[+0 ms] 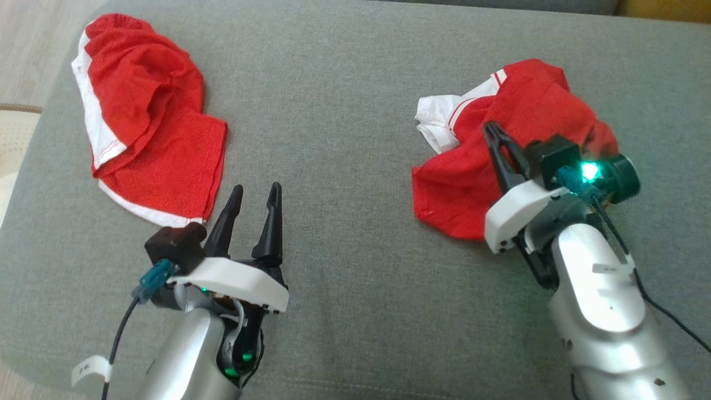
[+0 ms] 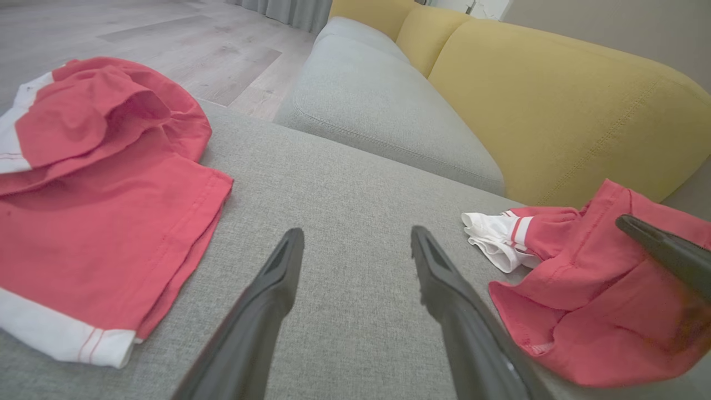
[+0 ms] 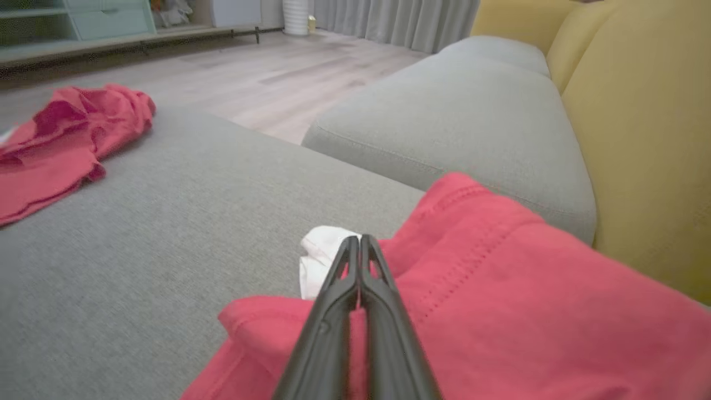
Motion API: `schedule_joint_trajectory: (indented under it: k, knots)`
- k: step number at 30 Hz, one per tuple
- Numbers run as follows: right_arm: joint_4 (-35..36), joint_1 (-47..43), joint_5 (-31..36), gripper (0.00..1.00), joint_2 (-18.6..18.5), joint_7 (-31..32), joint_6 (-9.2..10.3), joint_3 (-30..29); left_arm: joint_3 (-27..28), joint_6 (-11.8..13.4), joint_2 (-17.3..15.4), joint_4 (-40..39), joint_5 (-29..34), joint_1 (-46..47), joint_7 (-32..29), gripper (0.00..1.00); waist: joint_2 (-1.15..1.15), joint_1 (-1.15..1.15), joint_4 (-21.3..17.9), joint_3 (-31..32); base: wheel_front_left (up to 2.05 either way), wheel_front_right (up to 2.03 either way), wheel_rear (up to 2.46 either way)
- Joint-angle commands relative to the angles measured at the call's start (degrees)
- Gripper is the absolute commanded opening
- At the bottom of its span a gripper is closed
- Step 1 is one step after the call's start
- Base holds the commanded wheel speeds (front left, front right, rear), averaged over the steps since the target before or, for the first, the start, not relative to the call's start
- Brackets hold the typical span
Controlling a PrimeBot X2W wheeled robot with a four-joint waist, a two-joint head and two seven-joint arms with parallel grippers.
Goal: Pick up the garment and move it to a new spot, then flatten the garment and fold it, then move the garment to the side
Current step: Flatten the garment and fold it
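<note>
Wears glossy silver shells on the left forearm (image 1: 189, 355) and the right forearm (image 1: 605, 300), rounded and tapering toward the wrist. Carries a flat white plate (image 1: 233, 278) at each wrist, dotted with small dark screws (image 1: 502, 243). Ends in the left gripper (image 1: 256, 188) and the right gripper (image 1: 490, 129), each with two long, black, pointed fingers, slotted near the tips. Bears a black camera block (image 1: 175, 244) with a teal plug (image 1: 153, 278) and a thin black cable (image 1: 119, 333). Shows a white tag (image 1: 89, 369) with small print, possibly a label, too blurred to read. Glows green at the right wrist (image 1: 589, 171), beside a dark round housing (image 1: 625, 178).
</note>
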State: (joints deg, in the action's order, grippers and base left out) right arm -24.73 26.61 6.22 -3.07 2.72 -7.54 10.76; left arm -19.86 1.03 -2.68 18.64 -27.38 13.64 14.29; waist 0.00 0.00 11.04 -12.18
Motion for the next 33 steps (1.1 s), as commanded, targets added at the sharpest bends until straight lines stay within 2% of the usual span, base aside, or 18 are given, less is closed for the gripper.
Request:
schedule_joint_trajectory:
  k: [1,6,7,9,15,20,27,33]
  knots:
    - [1.7,3.2,-2.7,0.00,0.2,-1.5,0.05,3.0,1.6,0.3,-0.2,-1.4,-0.4,2.5,0.7,1.00,0.00,0.00,-0.2,0.8,0.00,0.00,0.00]
    - [2.5,6.9,-8.1,0.00,0.2,-4.1,0.05,7.4,1.7,0.6,-0.2,-1.3,-0.8,2.2,0.7,1.00,0.00,0.00,-0.7,2.8,0.00,0.00,0.00]
    - [3.2,9.6,-11.9,0.00,0.2,-5.0,0.05,9.6,1.7,0.8,-0.2,-1.4,-1.1,1.8,0.7,1.00,0.00,0.00,-0.9,3.7,0.00,0.00,0.00]
    - [4.0,12.5,-14.9,0.00,0.2,-6.1,0.05,10.7,1.5,1.0,-0.2,-1.5,-1.4,1.4,0.7,1.00,0.00,0.00,-0.9,4.6,0.00,0.00,0.00]
    - [4.6,18.7,-20.1,0.00,0.2,-7.9,0.05,12.5,1.3,1.6,-0.2,-1.8,-2.3,0.2,0.7,1.00,0.00,0.00,-0.9,6.7,0.00,0.00,0.00]
    - [2.8,22.1,-19.9,0.00,0.2,-7.4,0.05,10.3,1.7,2.0,-0.2,-2.0,-2.6,-1.0,0.7,1.00,0.00,0.00,-1.4,7.8,0.00,0.00,0.00]
    - [4.4,13.0,-16.3,0.00,0.2,-6.7,0.05,5.4,2.6,2.1,-0.2,-2.9,-2.0,-1.8,0.7,1.00,0.00,0.00,-4.0,9.0,0.00,0.00,0.00]
    - [11.5,-0.2,-14.0,0.00,0.2,-7.3,0.05,-1.4,3.8,1.6,-0.2,-3.6,-0.9,-2.5,0.7,1.00,0.00,0.00,-7.2,9.7,0.00,0.00,0.00]
